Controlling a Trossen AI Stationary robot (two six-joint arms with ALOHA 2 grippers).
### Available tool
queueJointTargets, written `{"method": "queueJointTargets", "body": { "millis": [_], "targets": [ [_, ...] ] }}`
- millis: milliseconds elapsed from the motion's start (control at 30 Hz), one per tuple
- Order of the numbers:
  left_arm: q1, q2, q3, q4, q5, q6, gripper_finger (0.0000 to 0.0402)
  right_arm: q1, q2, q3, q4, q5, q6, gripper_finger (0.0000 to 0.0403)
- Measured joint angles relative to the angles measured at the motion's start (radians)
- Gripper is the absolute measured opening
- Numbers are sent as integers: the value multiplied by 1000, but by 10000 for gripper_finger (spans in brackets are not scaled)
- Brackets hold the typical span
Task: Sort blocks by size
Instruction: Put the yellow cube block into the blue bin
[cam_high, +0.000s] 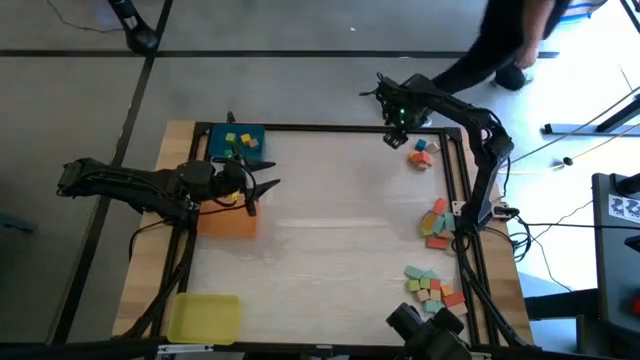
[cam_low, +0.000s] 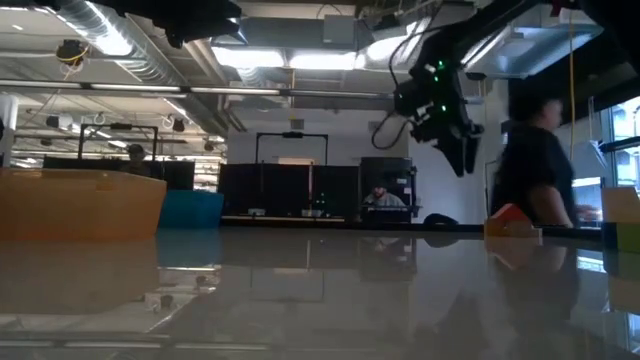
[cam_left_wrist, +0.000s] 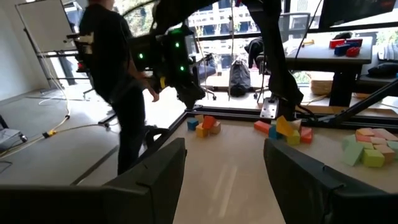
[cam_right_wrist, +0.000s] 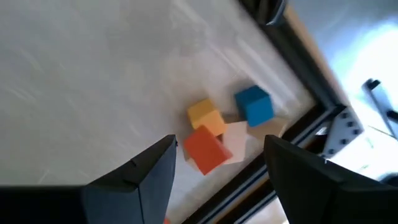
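Note:
My right gripper (cam_high: 396, 138) is open and empty. It hangs above the table's far right corner, beside a small group of blocks (cam_high: 422, 152). In the right wrist view (cam_right_wrist: 221, 142) that group shows as a blue cube (cam_right_wrist: 254, 104), a yellow-orange cube (cam_right_wrist: 205, 116), a red-orange cube (cam_right_wrist: 205, 150) and a pale one (cam_right_wrist: 236, 140), the red-orange one resting tilted on top of the others. My left gripper (cam_high: 262, 195) is open and empty. It is held level over the table's left side, next to the orange tray (cam_high: 227, 222). Two more heaps of blocks lie at the right edge (cam_high: 437, 224) and near right (cam_high: 430, 285).
A blue tray (cam_high: 240, 143) at the far left holds a few blocks. A yellow tray (cam_high: 204, 318) lies at the near left. A dark frame (cam_high: 330, 127) borders the table. A person (cam_low: 540, 165) moves beyond the far right edge.

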Motion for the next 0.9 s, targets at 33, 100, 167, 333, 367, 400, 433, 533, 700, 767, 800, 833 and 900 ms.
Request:
{"method": "queueJointTargets", "body": {
  "millis": [33,100,167,333,367,400,433,533,700,767,800,833,900],
  "targets": [
    [0,0,0,0,0,0,205,-1,0,-22,14,-7,8,240],
    [0,0,0,-5,0,-1,205,-13,0,-63,29,-25,30,240],
    [0,0,0,-10,0,-3,205,-23,-1,-103,40,-46,44,240],
    [0,0,0,-13,0,-7,205,-41,-1,-209,121,-48,-18,240],
    [0,0,0,-13,0,-7,205,-41,0,-228,144,-43,-34,240],
    [0,0,0,-14,0,-7,205,-40,0,-245,161,-41,-50,240],
    [0,0,0,-14,0,-7,205,-40,0,-259,176,-40,-54,240],
    [0,0,0,-11,0,-1,205,-36,0,-296,259,-40,-70,240],
    [0,0,0,-2,0,4,205,-39,0,-344,347,10,-119,240],
    [0,0,0,-7,0,-4,205,-45,0,-361,351,13,-141,240],
    [0,0,0,-7,0,-4,205,-45,0,-370,351,15,-144,240],
    [0,0,0,-6,0,-4,205,-45,0,-379,350,22,-152,240],
    [0,0,0,-6,0,-4,205,-45,0,-395,348,35,-167,240]
  ]
}}
